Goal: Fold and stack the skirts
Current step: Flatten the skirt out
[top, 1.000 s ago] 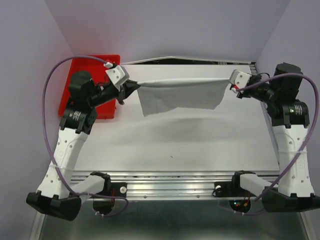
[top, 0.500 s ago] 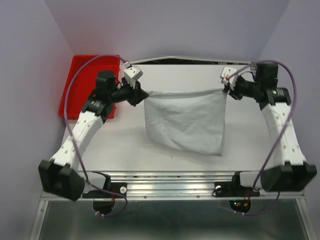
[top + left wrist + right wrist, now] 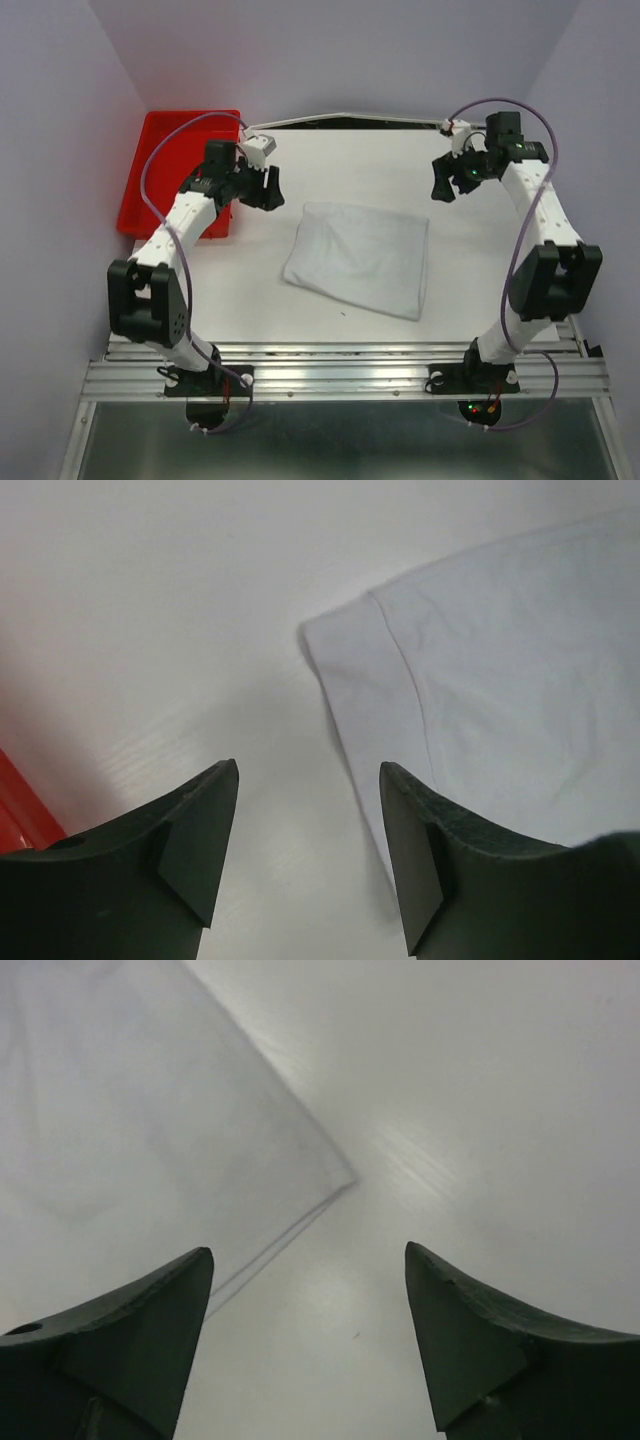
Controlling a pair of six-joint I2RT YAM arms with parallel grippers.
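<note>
White skirt [image 3: 358, 258] now lies flat mid-way across the table [image 3: 240, 290], dropped by both arms that held it stretched half a second ago. Left gripper [image 3: 266, 187] and right gripper [image 3: 444, 186] hover near its far corners, jaws wide, empty. Folding likely next.

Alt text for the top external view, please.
A pale skirt lies flat on the table, held by neither arm. The left gripper and right gripper hover open near its far corners; a red bin sits far-left.

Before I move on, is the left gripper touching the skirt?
Apart. The top view shows a strip of table between the left gripper and the skirt.
</note>
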